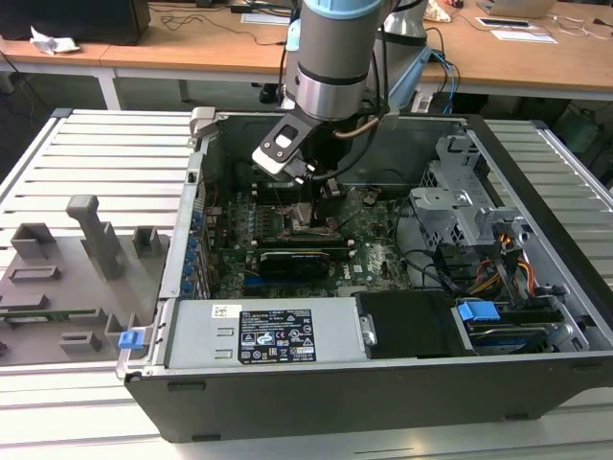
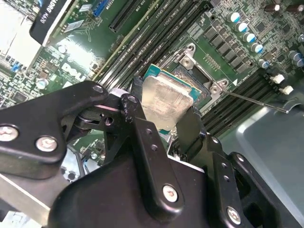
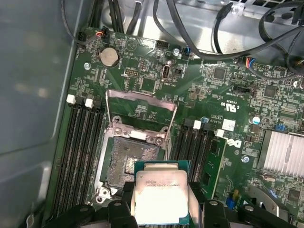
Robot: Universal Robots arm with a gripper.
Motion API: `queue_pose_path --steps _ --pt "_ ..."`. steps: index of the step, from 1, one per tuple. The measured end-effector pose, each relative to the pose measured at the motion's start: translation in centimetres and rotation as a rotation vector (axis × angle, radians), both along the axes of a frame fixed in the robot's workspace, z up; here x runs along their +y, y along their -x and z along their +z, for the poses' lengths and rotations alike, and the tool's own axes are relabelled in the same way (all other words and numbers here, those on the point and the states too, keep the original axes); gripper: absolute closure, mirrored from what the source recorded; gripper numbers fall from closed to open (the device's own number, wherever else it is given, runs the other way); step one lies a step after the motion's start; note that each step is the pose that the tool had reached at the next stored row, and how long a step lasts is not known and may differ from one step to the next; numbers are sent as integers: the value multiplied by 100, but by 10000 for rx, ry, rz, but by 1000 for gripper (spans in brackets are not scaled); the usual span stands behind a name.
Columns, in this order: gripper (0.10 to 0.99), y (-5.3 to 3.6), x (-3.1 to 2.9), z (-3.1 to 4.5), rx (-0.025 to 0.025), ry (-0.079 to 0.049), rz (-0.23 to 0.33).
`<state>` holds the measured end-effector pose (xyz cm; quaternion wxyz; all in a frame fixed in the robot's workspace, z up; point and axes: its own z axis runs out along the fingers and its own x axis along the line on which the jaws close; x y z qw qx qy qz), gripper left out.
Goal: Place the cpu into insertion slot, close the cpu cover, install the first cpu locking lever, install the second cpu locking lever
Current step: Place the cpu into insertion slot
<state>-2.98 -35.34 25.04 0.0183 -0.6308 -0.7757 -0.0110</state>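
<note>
Exterior view: reaching down into the open computer case [image 1: 383, 398] with the claw [image 1: 313, 203], hanging right above the socket [image 1: 308, 228]. Not really managing to judge the grip from here.

Second wrist view: pinching the cpu [image 2: 166, 102] by two opposite edges, with the claw [image 2: 164, 109] closed down to cpu width and gripping nothing else. Hovering it partly over the socket [image 2: 194, 76], looking not dropped in yet. Also spotting a thin lever [image 2: 256, 100] sticking out beside the socket, probably unhooked.

First wrist view: holding the cpu [image 3: 161, 197] over one edge of the socket [image 3: 130, 159], leaving most of the pin bed bare. Seeing the cpu cover [image 3: 141, 95] flipped up at the socket's opposite edge. So, guessing here: sitting in step one, with seating, cover closing and both levers all not done.
</note>
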Motion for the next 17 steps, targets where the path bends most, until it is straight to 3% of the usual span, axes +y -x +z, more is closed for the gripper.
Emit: queue_pose_path --steps 3,7,9,13,17 --pt "557 0 63 -31 0 0 -58" --pt "557 -5 67 -111 1 0 -685" --pt "557 -5 68 -170 0 -1 -1345" --pt "557 -4 139 -205 1 -7 -1400" --pt "557 -3 150 -275 1 -8 -2026"
